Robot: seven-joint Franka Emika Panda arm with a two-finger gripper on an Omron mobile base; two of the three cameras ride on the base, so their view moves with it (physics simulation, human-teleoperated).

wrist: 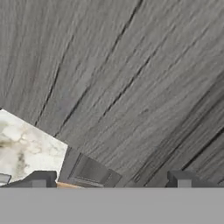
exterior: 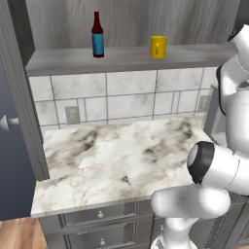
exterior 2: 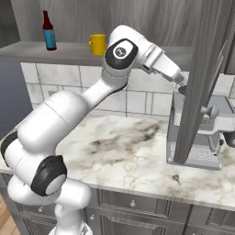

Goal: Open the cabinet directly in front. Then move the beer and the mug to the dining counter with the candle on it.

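While the cabinet [exterior 2: 202, 82] doors stood open | you had your gripper [wrist: 111, 177] fingers spread wide, holding nothing | beer [exterior: 97, 36] and mug [exterior: 158, 46] waited on the shelf.

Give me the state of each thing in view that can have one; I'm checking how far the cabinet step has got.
cabinet: open, both doors swung out
beer: upright on the cabinet shelf
mug: upright on the shelf, apart from the beer
gripper: open, holding nothing, close to the right door
drawers: shut
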